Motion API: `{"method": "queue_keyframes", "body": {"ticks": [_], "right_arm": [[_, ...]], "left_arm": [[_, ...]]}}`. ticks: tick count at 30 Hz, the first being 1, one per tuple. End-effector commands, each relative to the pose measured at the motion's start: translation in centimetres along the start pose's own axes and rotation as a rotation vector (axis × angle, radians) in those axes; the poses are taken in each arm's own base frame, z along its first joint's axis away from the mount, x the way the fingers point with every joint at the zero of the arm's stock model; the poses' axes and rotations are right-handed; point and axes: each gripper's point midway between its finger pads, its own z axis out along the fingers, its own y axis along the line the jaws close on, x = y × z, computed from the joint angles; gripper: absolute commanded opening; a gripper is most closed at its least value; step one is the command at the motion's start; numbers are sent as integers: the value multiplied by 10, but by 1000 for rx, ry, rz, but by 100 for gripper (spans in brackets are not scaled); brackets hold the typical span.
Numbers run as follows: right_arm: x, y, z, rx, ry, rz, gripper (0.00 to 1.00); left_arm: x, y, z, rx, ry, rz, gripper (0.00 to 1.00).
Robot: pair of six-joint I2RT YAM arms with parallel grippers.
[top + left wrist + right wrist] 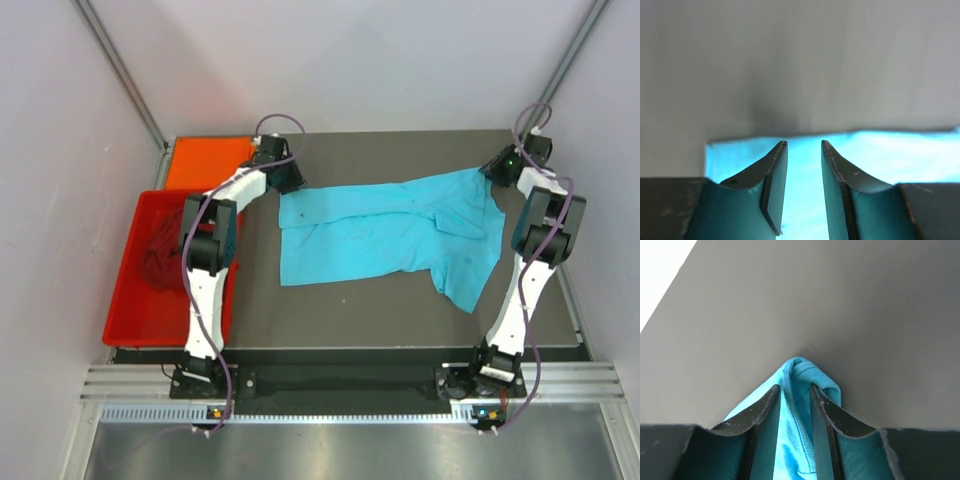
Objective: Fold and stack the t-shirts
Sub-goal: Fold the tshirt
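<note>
The turquoise t-shirt (390,235) lies spread across the dark table, with a sleeve hanging toward the near right. My left gripper (284,182) hovers at the shirt's far left corner. In the left wrist view this gripper (804,145) stands open, and flat turquoise cloth (880,155) shows beneath the gap. My right gripper (496,168) is at the shirt's far right corner. Seen from the right wrist, its jaws (794,387) are apart with a bunched turquoise hem (805,372) lying loosely between them. The orange t-shirt (205,160) lies folded at the far left. The maroon t-shirt (160,255) sits crumpled in the tray.
A red plastic tray (130,310) stands on the table's left side, beside the left arm. Grey walls close in at the back and both sides. The table's near edge (350,345) runs just in front of the arm bases.
</note>
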Motion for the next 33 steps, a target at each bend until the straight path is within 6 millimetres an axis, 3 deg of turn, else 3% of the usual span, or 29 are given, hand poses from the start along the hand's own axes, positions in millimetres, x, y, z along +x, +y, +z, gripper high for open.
{"method": "queue_keyframes", "body": {"ticks": [1,6,9,13,16,19,26,33], "right_arm": [[-11,14,-11,-35,-2,-72,31],[-11,13,-5,-50,-5,-95,33],[-14,10,-1,-41,-14,-99,24],[-23,6,2,-13,-51,-87,0],[-31,-7,-1,81,-97,-42,0],[-38,-13,-4,119,-162,4,0],[-31,2,10,86,-166,62,0],[-37,23,25,34,-192,27,9]], "left_arm": [[-2,-33,-25,108,-8,54,38],[26,-23,-4,128,56,-9,37],[40,-3,10,54,88,-26,35],[45,42,20,-161,70,-34,35],[48,69,24,-310,77,-42,34],[51,82,28,-371,78,-44,34],[50,95,42,-417,61,-55,34],[20,84,66,-356,13,-34,35]]}}
